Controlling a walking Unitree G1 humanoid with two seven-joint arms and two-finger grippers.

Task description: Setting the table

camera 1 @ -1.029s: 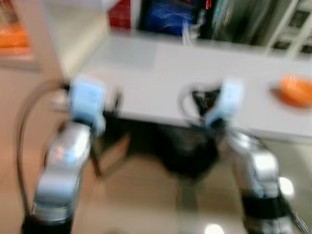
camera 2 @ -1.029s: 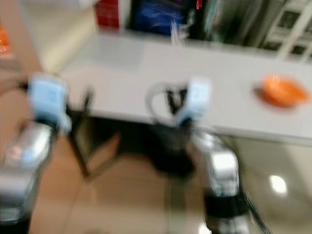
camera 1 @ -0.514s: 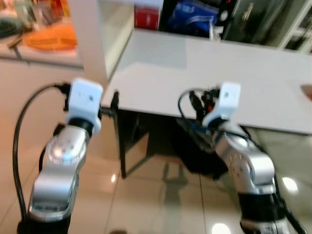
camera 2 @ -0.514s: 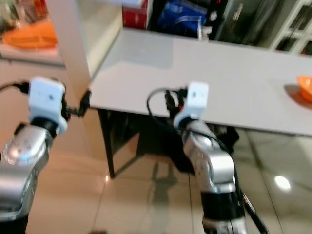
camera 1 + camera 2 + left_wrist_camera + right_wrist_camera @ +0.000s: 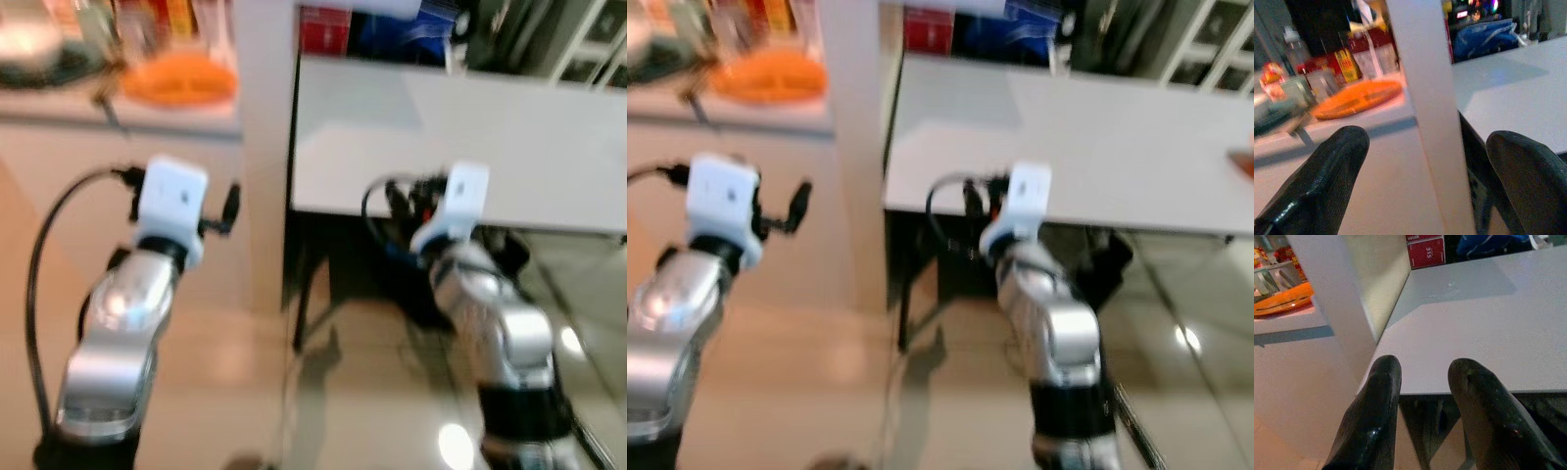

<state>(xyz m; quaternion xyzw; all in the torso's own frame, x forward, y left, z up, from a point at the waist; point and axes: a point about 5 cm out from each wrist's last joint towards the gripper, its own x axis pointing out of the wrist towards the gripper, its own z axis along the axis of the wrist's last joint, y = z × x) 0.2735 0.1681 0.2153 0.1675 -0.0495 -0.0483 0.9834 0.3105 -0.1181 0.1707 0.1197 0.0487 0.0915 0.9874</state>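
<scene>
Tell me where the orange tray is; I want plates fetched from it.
The orange tray lies on the counter to the robot's far left, beyond the white pillar that separates it from the grey table, with bottles behind it.

Table point(image 5: 509, 147) ahead right, pillar point(image 5: 265, 147) at its left corner, counter point(image 5: 118, 113) with tray point(image 5: 178, 80) further left.

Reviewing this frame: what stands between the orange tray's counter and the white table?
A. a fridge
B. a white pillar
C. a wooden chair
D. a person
B: a white pillar rises between the counter holding the orange tray and the white table.
</scene>
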